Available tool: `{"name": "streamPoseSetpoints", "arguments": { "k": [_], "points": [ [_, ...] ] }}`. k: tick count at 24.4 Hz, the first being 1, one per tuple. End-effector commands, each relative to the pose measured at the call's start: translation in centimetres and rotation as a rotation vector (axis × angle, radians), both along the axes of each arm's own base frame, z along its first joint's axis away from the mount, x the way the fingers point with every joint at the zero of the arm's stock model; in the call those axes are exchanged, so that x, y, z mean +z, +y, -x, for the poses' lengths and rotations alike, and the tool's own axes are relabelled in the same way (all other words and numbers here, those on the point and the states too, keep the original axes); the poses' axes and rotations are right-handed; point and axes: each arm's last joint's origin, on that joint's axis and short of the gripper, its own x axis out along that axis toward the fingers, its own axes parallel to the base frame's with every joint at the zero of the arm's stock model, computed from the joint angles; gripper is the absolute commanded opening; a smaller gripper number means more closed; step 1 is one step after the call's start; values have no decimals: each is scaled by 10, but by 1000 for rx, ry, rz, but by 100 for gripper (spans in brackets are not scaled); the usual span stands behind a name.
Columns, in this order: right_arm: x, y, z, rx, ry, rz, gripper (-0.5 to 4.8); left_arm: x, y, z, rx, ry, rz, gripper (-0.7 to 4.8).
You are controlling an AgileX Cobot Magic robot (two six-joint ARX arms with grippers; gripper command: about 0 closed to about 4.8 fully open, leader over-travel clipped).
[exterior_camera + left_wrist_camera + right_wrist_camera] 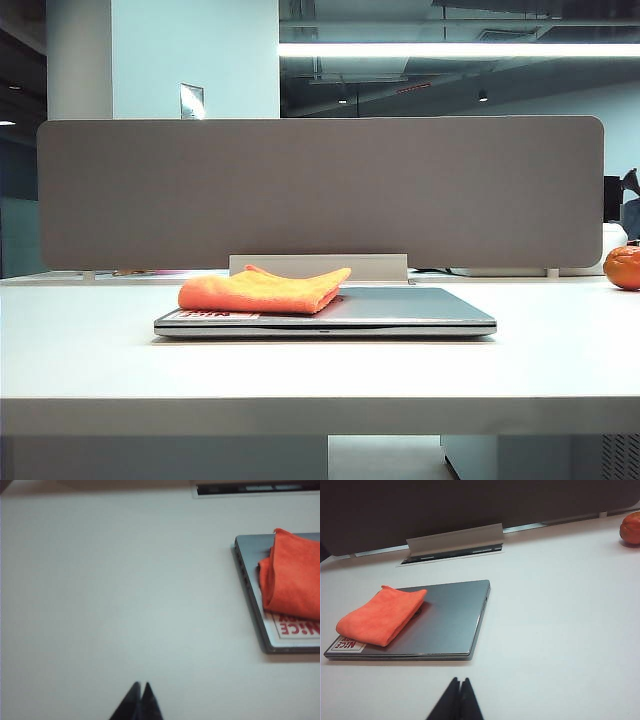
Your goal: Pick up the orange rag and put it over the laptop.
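Observation:
The folded orange rag [262,290] lies on the left part of the closed silver-grey laptop [400,312], beside its white sticker with red print. Both wrist views show the same: rag [292,577] on laptop [257,600], and rag [382,614] on laptop [447,617]. My left gripper [142,685] is shut and empty, over bare table well to the side of the laptop. My right gripper [459,681] is shut and empty too, hovering short of the laptop's front edge. Neither gripper shows in the exterior view.
A grey partition panel [320,190] runs along the table's back, with a cable tray flap [455,540] behind the laptop. A round glossy orange fruit [622,266] sits at the far right [630,527]. White table [320,365] surrounds the laptop.

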Motion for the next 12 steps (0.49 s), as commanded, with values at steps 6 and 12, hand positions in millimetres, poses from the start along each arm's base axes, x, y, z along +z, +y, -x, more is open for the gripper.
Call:
{"name": "streamPoseSetpoints", "arguments": {
  "k": [6,12],
  "points": [
    [2,0,0,-1,-20,1,-5,-45,3,18,8,-136,23,-6],
    [2,0,0,-1,-20,1,-5,-70,14,30,94,-180,32,-6]
  ]
}}
